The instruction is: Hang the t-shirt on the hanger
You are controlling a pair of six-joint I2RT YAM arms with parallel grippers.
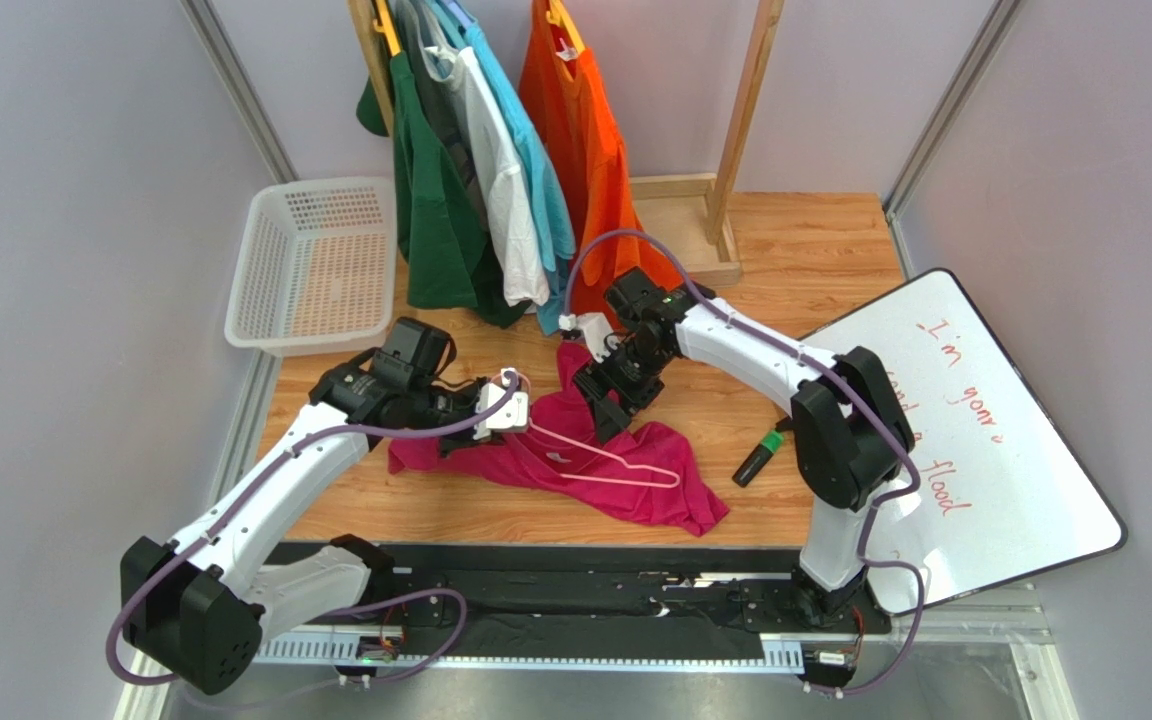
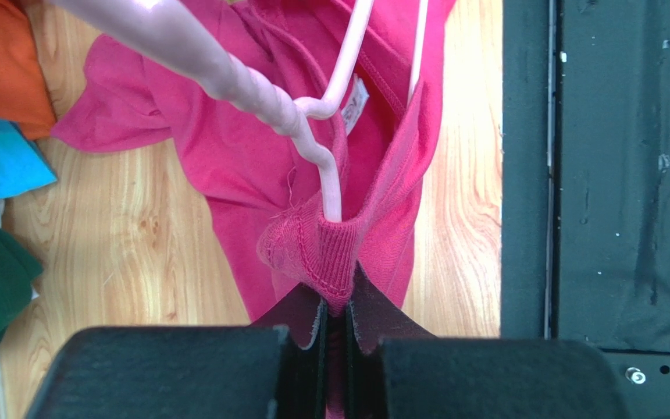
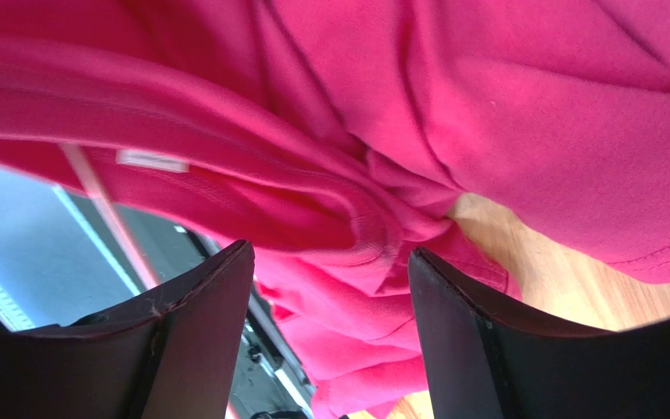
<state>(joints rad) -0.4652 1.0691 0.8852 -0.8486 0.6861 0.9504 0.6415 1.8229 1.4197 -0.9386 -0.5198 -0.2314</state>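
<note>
The magenta t-shirt (image 1: 642, 477) lies crumpled on the wooden table, with the thin light-pink hanger (image 1: 615, 458) resting on it. My left gripper (image 1: 512, 408) is at the shirt's left end. In the left wrist view this left gripper (image 2: 337, 301) is shut on the ribbed collar of the t-shirt (image 2: 225, 148), and the hanger (image 2: 317, 153) wire runs down into the neck opening. My right gripper (image 1: 608, 408) hovers over the shirt's upper middle. In the right wrist view the right gripper (image 3: 330, 284) is open, with folds of the t-shirt (image 3: 487, 113) just beyond its fingers (image 3: 465, 332) and nothing between them.
A white mesh basket (image 1: 312, 263) stands at the back left. A wooden rack (image 1: 740, 135) behind holds green (image 1: 432, 195), white, blue and orange (image 1: 585, 135) shirts. A whiteboard (image 1: 988, 450) lies at the right, with a green marker (image 1: 760, 458) beside it.
</note>
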